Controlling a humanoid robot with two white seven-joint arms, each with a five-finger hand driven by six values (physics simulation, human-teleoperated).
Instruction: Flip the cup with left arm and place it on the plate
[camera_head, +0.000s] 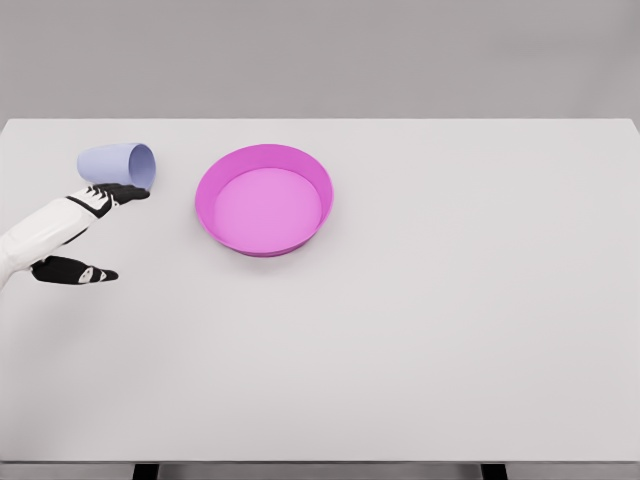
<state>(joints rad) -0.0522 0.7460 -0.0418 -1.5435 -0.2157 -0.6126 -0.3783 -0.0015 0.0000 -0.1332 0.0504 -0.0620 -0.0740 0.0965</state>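
Head view: a wide white rectangular table (420, 330) was seen from above, with a plain grey wall behind it. The left hand (80, 235) entered from the lower left edge on a white arm, its palm white and its fingers black. The fingers were spread apart: one group of black fingertips (128, 191) was stretched forward and the black thumb (78, 271) was held well below it, with nothing clasped between them. Just beyond the forward fingertips, the pale lavender plastic cup (115, 162) lay on its side on the table, its open mouth turned toward the right and slightly toward the camera. The fingertips were seen at the lower rim of the cup's mouth; whether they actually touched it could not be told. To the right of the hand, and apart from the cup, the round magenta plate (264, 198) with a raised rim sat flat on the table, its lighter pink floor bare. No part of the right arm was shown in the picture.
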